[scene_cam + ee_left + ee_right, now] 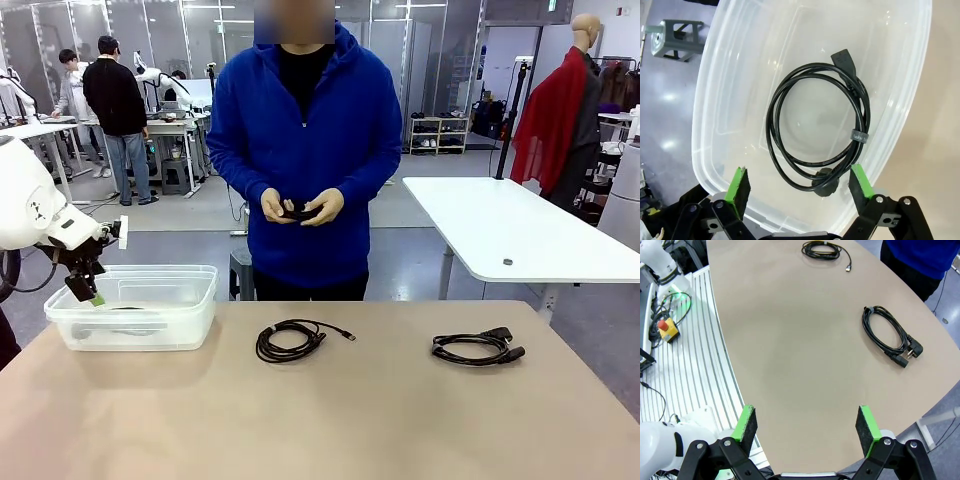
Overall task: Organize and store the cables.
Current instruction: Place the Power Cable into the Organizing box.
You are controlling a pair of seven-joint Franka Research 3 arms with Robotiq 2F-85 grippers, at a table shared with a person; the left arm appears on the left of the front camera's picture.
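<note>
the front view looks level across the bench [320,420] toward the person [300,150] at the far side. the left wrist view looks straight down, close, into the bin [740,50] standing at front-view left. the right wrist view looks down from higher, sharing the middle cable [825,249] and right cable [888,337] with the front.

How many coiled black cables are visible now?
3 cables: one in the clear bin, two on the table, at its middle and right. A black thing in the person's hands may be a fourth.
</note>
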